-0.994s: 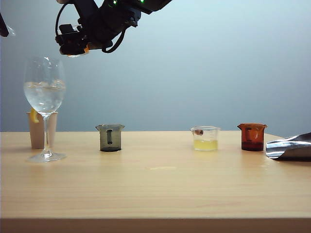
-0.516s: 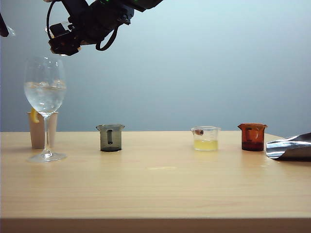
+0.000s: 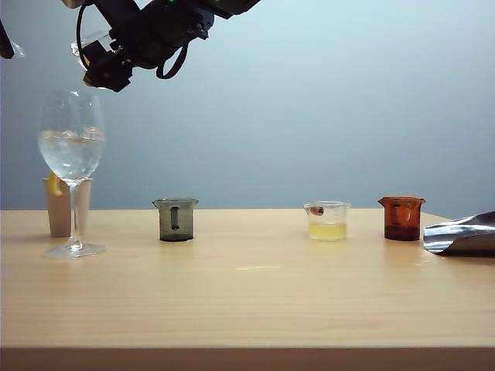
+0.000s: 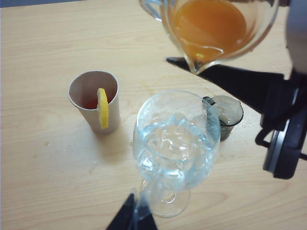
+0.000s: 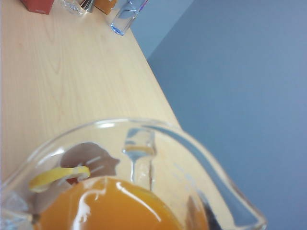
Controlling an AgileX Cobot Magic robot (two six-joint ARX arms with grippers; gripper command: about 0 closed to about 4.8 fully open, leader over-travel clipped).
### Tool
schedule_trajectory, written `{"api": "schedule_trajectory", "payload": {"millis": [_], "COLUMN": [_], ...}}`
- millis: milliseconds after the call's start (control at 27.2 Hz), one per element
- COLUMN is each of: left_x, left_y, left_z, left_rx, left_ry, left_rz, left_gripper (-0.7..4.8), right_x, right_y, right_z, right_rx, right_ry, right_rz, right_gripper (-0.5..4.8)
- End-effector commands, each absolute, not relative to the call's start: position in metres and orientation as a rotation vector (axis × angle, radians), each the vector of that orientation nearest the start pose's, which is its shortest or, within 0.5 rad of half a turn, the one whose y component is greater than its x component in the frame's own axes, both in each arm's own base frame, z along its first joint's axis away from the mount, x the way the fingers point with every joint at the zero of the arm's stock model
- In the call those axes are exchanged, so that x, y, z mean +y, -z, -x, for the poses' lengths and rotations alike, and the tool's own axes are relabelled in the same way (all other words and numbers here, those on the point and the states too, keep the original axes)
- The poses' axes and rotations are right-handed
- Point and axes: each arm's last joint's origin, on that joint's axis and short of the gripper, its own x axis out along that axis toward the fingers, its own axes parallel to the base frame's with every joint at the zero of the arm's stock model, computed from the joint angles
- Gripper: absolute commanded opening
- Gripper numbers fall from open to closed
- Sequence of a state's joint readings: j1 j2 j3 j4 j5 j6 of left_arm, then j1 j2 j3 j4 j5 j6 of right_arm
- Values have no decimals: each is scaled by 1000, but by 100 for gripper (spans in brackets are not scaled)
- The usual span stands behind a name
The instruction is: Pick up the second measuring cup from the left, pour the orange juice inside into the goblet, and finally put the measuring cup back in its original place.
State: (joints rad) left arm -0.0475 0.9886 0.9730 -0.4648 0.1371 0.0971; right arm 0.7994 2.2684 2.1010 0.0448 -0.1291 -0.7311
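While the right claw [image 3: 99,63], clamped on the tilted measuring cup [image 4: 218,28] at upper left, held orange juice [image 4: 211,21] above the goblet [image 3: 71,147], pouring and return remained; the left claw was shut and empty.

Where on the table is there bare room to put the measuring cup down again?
The widest bare patch lies between the smoky grey cup and the pale yellow cup. The whole front of the table is free too. It is crowded around the goblet and paper cup.
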Motion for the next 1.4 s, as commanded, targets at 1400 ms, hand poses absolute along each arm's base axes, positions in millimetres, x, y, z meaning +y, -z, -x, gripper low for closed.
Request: {"api": "schedule_trajectory", "payload": {"millis": [1400], "left_x": [-14], "left_y": [-338], "left_z": [-206], "left_rx": [456], "left_ry": [201], "left_rz": [-75], "left_gripper": [-4], "right_x": [388], "right_y": [-327], "right_z": [-368], "right_rx": [-503], "right_ry": [-853], "right_rz": [1086], "right_gripper": [198]}}
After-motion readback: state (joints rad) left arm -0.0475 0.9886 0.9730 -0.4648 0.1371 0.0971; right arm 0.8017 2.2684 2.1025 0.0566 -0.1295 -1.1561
